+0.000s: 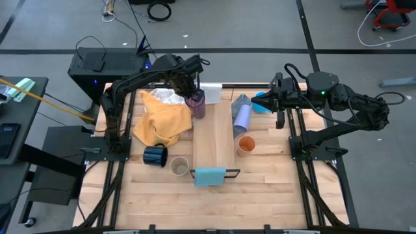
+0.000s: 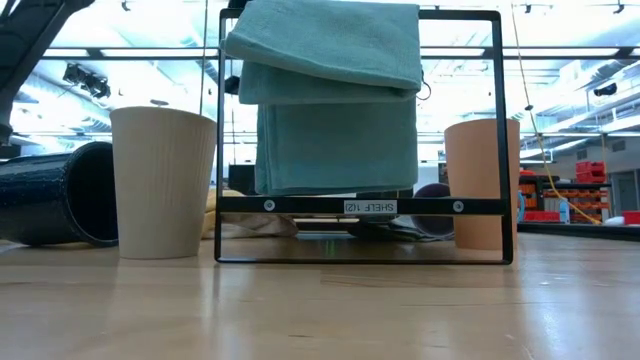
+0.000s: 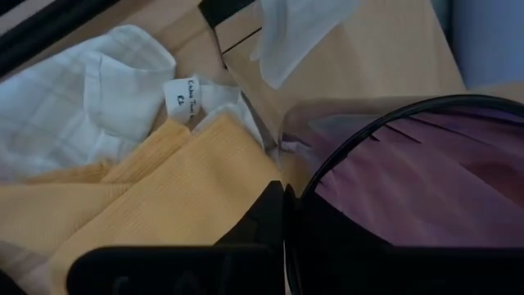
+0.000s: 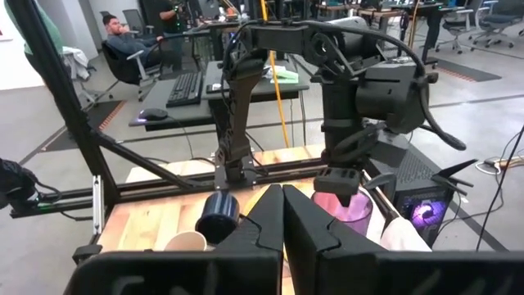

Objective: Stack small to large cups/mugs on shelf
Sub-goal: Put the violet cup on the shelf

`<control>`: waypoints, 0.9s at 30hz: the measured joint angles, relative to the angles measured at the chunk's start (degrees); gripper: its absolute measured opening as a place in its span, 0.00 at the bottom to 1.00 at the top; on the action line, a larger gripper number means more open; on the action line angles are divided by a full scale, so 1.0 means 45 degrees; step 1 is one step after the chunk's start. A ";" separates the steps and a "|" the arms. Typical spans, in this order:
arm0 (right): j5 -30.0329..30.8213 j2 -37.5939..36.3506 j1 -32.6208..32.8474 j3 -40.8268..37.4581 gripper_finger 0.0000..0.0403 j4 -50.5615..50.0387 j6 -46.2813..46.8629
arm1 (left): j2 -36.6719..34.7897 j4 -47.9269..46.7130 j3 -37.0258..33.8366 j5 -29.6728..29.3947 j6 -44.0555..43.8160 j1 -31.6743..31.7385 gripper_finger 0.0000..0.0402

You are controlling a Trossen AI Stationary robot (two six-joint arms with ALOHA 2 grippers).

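The dark purple tumbler hangs under my left gripper, which is shut on it over the far left part of the shelf. The lavender cup lies on its side at the shelf's right edge. An orange cup stands upright right of the shelf. The beige cup stands upright left of the shelf's near end, and the navy mug lies on its side beside it. A bright blue mug sits by my right gripper, which is shut on nothing and held above the table's far right. My left gripper holds the tumbler by its rim, one finger inside the cup and one finger outside. It comes from above, pointing down. The tumbler hangs upright, mouth up, below the fingers; its base is hidden.
A yellow cloth and a white cloth lie left of the shelf, and a grey cloth lies at its far right. A light-blue cloth hangs over the black frame at the shelf's near end.
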 joint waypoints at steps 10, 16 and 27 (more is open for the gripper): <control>0.0000 -0.0171 0.0002 -0.0005 0.02 0.0038 -0.0095 | 0.0815 0.0383 0.0004 0.0504 -0.0405 0.0067 0.03; 0.0000 -0.0256 0.0362 0.0000 0.02 0.0067 -0.0119 | 0.1100 0.0801 0.0019 0.0573 -0.0411 0.0004 0.03; 0.0005 -0.0251 0.0687 -0.0002 0.02 0.0060 -0.0129 | 0.1129 0.1104 0.0014 0.0599 -0.0406 0.0172 0.03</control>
